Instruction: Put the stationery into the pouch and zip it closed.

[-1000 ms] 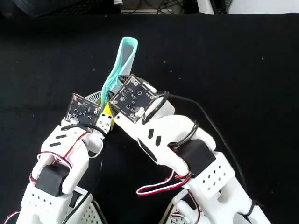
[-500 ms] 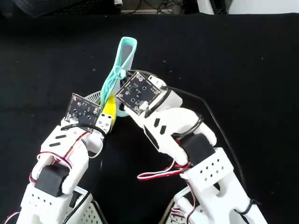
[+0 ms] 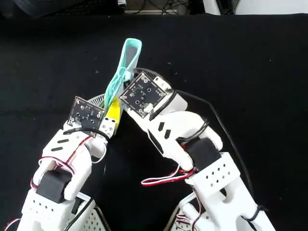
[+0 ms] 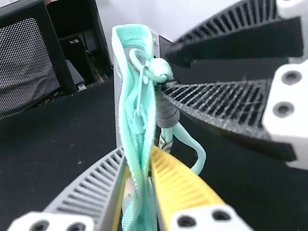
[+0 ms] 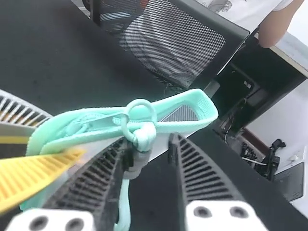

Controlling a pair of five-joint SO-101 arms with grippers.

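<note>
a: where's the pouch (image 3: 126, 62)?

b: mid worktop (image 3: 231, 67), a little left of centre. it is a mint green pouch held up in the air above it, running from the two pincers out toward the far side.

a: and the arms?

b: they make a v. the left arm comes up from the near left corner and leans far and right. the right arm comes up from the near right and leans far and left. their wrists meet over the pouch's near end, the right wrist a bit farther out than the left.

a: left pincer (image 4: 137, 159)?

b: clamped on the pouch. one grey finger and one yellow finger press its two flat sides, holding it upright.

a: right pincer (image 5: 150, 144)?

b: its black ribbed fingers stand apart, both on one side of the pouch. the grey zip pull (image 5: 137, 161) hangs between them, against one finger, with a gap to the other. a mint cord loop (image 5: 139, 113) sits knotted just above the pull.

a: any stationery?

b: can't tell what's inside the pouch.
</note>
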